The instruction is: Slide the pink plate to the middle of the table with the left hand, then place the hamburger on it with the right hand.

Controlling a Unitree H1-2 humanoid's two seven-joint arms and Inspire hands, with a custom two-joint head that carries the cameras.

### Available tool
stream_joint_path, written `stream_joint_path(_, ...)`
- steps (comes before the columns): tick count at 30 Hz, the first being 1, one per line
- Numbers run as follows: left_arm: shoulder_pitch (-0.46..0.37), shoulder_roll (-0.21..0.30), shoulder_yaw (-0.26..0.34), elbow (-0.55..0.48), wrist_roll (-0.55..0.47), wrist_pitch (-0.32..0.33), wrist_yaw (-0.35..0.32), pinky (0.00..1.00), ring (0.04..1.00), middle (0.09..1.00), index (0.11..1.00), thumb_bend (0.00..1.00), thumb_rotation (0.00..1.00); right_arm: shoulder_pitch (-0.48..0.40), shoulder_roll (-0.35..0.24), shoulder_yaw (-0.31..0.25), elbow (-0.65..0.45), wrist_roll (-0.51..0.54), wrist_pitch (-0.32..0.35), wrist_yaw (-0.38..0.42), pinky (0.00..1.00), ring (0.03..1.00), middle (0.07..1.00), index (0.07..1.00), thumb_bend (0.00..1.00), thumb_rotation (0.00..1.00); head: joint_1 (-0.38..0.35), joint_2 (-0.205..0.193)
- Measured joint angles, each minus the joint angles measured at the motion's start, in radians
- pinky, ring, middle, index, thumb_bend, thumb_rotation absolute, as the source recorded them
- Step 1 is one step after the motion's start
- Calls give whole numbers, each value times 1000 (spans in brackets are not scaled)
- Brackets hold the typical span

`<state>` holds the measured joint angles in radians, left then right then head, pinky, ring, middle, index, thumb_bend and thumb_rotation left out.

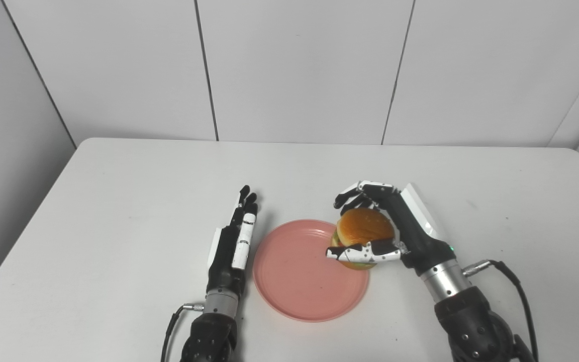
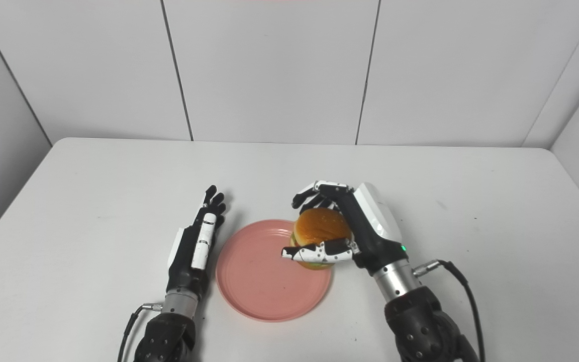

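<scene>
The hamburger (image 1: 364,233) is gripped in the right hand (image 1: 387,229), thumb in front and fingers curled over the far side, at the right rim of the pink plate (image 1: 299,271) — whether it is already resting there cannot be told. It should be carried further toward the plate's centre and lowered flat before the fingers are opened. The left hand (image 1: 234,241) lies empty, fingers straight — just beside the plate's left edge.
</scene>
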<state>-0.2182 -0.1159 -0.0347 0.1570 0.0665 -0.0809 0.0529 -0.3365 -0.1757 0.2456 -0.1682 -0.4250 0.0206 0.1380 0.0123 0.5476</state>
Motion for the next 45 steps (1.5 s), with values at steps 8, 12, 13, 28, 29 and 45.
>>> stream_joint_path(8, 0, 7, -1, -1, -21, -1, -6, 1000, 991, 997, 991, 517, 1000, -47, 39, 54, 91, -74, 0, 1, 163, 232, 390, 505, 510, 0, -11, 14)
stream_joint_path(12, 0, 9, -4, -1, -22, -1, -10, 1000, 994, 999, 991, 526, 1000, -49, 50, 78, 141, -96, -4, 1, 172, 244, 390, 503, 510, 0, -14, 17)
stream_joint_path(13, 0, 9, -4, -1, -22, -1, -10, 997, 990, 997, 992, 522, 1000, -49, 50, 83, 151, -99, -6, 1, 191, 265, 396, 506, 511, 0, -14, 17)
stream_joint_path(28, 2, 14, -6, -4, -31, -1, -13, 994, 982, 989, 984, 520, 1000, -79, 40, 146, 333, -194, -163, -110, 230, 295, 392, 506, 511, 0, -9, 28)
stream_joint_path(29, 2, 14, -6, -4, -32, -1, -13, 995, 982, 990, 984, 520, 1000, -80, 40, 148, 337, -201, -173, -118, 239, 304, 399, 510, 511, 0, -9, 28)
stream_joint_path(45, 4, 13, -5, -9, -41, -1, -15, 996, 983, 987, 978, 517, 1000, -4, 24, 151, 332, -260, -439, -353, 712, 792, 833, 820, 645, 721, -14, 32)
